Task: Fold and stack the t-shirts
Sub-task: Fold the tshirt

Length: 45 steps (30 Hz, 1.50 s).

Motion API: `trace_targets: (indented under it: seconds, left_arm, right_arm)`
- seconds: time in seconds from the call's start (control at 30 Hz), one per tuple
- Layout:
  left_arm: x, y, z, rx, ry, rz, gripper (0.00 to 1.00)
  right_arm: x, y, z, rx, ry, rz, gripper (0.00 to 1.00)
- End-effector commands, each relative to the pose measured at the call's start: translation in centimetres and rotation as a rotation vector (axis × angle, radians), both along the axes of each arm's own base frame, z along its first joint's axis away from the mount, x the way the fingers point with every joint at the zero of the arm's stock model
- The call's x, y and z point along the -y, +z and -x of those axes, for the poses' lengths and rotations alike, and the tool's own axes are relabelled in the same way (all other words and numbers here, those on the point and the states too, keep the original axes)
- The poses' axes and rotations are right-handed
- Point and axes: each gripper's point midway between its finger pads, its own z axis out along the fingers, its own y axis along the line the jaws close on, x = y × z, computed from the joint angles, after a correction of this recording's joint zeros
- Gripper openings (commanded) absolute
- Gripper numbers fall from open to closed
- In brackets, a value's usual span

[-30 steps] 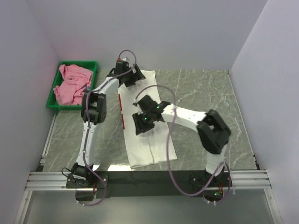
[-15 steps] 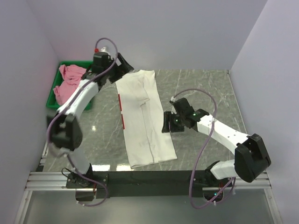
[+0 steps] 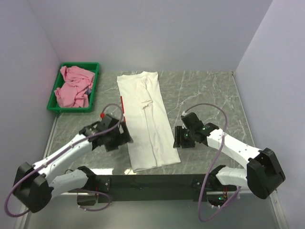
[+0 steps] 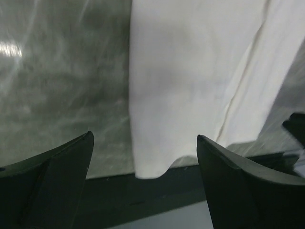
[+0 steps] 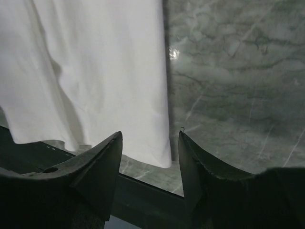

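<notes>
Down at the near left corner: left arm (image 3: 62,155) slung low over the table (image 3: 205,90), elbow out by the edge, forearm angled up and right. At its tip, left gripper (image 3: 123,136) just beside the left edge of the white shirt (image 3: 150,124), fingers spread wide, holding nothing. From the wrist view, hanging over the hem's near-left corner.

Further back on the left: green tray (image 3: 81,64) against the wall, with the pink shirt (image 3: 74,88) inside, crumpled in a heap, unfolded.

Mid-table: white shirt laid flat, folded lengthwise into a long narrow strip, collar end far, hem end just short of the table's near edge. Slanted slightly, near end further right. Thin red line (image 3: 122,103) peeking out along the left edge, probably the print, though too little showing to tell. Some wrinkling at a fold in the far half.

To the right: right arm (image 3: 238,150) bent low, elbow at the near right, forearm reaching left. At its tip, right gripper (image 3: 179,138) beside the shirt's right edge near the hem, jaws apart, empty. From the wrist view, poised over the hem's near-right corner.
</notes>
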Motion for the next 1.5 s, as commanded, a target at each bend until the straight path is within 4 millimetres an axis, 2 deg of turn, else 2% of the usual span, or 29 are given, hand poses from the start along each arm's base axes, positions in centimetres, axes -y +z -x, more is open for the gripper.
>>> trace_targets:
  seconds: [0.0, 0.2, 0.43, 0.77, 0.83, 0.97, 1.1, 1.33, 1.4, 1.43, 1.47]
  left_arm:
    - [1.0, -0.9, 3.8, -0.079, 0.024, 0.082, 0.94]
    - [2.9, -3.1, 6.3, -0.170, -0.069, 0.055, 0.85]
    - [2.8, -6.2, 8.3, -0.281, -0.153, -0.076, 0.77]
    - [4.5, -7.5, 10.5, -0.328, -0.238, -0.134, 0.72]
    - [4.3, -8.0, 10.8, -0.341, -0.244, -0.173, 0.70]
    - [4.5, -8.4, 11.3, -0.354, -0.265, -0.194, 0.61]
    - [4.0, -8.8, 11.6, -0.366, -0.268, -0.223, 0.57]
    - [4.0, -9.2, 11.8, -0.369, -0.270, -0.218, 0.43]
    - [4.0, -9.3, 11.8, -0.373, -0.277, -0.219, 0.35]
    - [4.1, -9.3, 11.8, -0.373, -0.281, -0.218, 0.30]
    - [4.1, -9.3, 11.8, -0.367, -0.288, -0.219, 0.25]
  right_arm:
    - [0.2, -0.8, 1.3, -0.031, -0.015, 0.003, 0.57]
    - [0.2, -2.3, 2.6, -0.092, -0.004, 0.031, 0.54]
    - [0.0, -3.1, 3.5, -0.135, 0.007, 0.068, 0.51]
    - [0.2, -3.8, 4.9, -0.186, 0.021, 0.127, 0.50]
    - [0.2, -3.8, 5.1, -0.190, 0.022, 0.143, 0.50]
    - [0.7, -4.0, 5.4, -0.197, 0.014, 0.185, 0.48]
    - [0.9, -4.4, 5.8, -0.215, 0.029, 0.212, 0.48]
    - [0.5, -4.8, 5.9, -0.228, 0.052, 0.229, 0.43]
    - [0.5, -4.8, 6.0, -0.231, 0.059, 0.234, 0.37]
    - [0.4, -4.8, 5.9, -0.229, 0.062, 0.234, 0.26]
    - [0.4, -4.7, 5.7, -0.220, 0.065, 0.235, 0.20]
